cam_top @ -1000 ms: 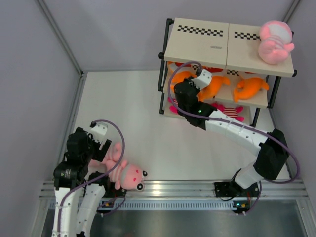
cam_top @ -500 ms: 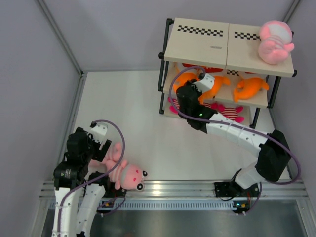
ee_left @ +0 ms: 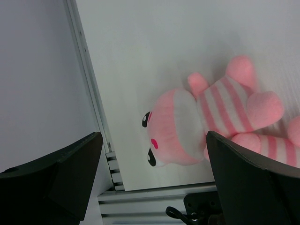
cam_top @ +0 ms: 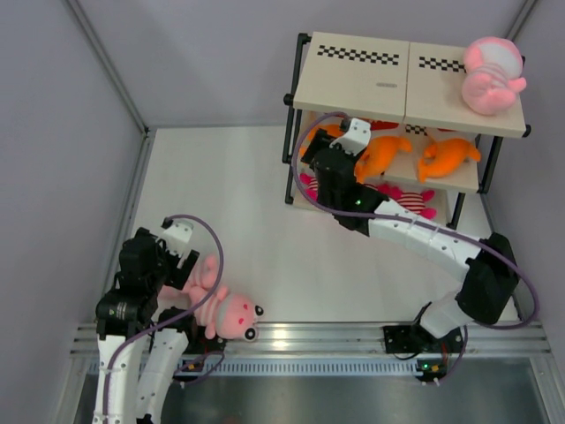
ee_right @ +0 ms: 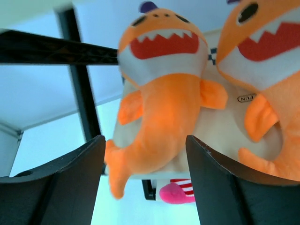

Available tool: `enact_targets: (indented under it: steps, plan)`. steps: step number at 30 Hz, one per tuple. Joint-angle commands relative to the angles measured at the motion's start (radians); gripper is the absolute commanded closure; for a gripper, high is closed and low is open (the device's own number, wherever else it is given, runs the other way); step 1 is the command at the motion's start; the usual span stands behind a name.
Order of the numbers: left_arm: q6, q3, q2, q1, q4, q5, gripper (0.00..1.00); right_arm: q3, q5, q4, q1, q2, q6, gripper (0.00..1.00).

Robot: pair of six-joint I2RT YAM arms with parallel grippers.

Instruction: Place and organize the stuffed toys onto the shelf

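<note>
From the top external camera we look steeply down from above and behind the arm bases, taking in the whole table (cam_top: 229, 203) and the shelf (cam_top: 353, 79) at far right. The left wrist camera hangs close over the table's near left edge, facing down between the left fingers (ee_left: 61, 178) at the pink striped doll (ee_left: 211, 122). The overhead view shares that doll (cam_top: 221, 311). The right wrist camera sits very near the shelf's middle tier, looking nearly level into it between the right fingers (ee_right: 56, 183). An orange shark (ee_right: 161, 98) and a second shark (ee_right: 267, 70) fill its view, and sharks on that tier also show overhead.
</note>
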Motion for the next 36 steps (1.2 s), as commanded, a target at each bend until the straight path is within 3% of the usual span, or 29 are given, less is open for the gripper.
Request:
enact_targets:
  steps: [1,4,8,13,18,23,27,33,36]
  plan:
    - [0.008,-0.010,-0.008,0.006,-0.003,0.017,0.01,0.035,-0.005,0.018,0.077,-0.123,-0.187,0.30]
    - [0.069,-0.009,0.006,0.006,-0.039,0.115,0.01,0.046,-0.028,-0.047,0.129,-0.172,-0.262,0.27]
    - [0.223,0.010,0.064,0.005,-0.152,0.324,0.01,0.015,-0.209,-0.097,0.189,-0.239,-0.321,0.26]
    - [0.338,0.016,0.289,0.005,-0.178,0.404,0.01,-0.087,-0.618,-0.107,0.218,-0.302,-0.347,0.25]
    - [0.416,0.005,0.502,-0.050,-0.180,0.490,0.01,-0.125,-0.698,-0.174,0.263,-0.266,-0.376,0.24]
    - [0.393,-0.004,0.607,-0.170,-0.131,0.473,0.02,-0.149,-0.714,-0.162,0.297,-0.244,-0.375,0.23]
    - [0.277,-0.027,0.632,-0.175,0.024,0.313,0.03,-0.184,-0.723,-0.128,0.301,-0.259,-0.370,0.23]
    - [0.234,-0.093,0.684,-0.175,0.119,0.262,0.11,-0.213,-0.717,-0.128,0.301,-0.287,-0.375,0.23]
    - [0.221,-0.125,0.684,-0.175,0.177,0.257,0.32,-0.229,-0.712,-0.122,0.301,-0.299,-0.376,0.23]
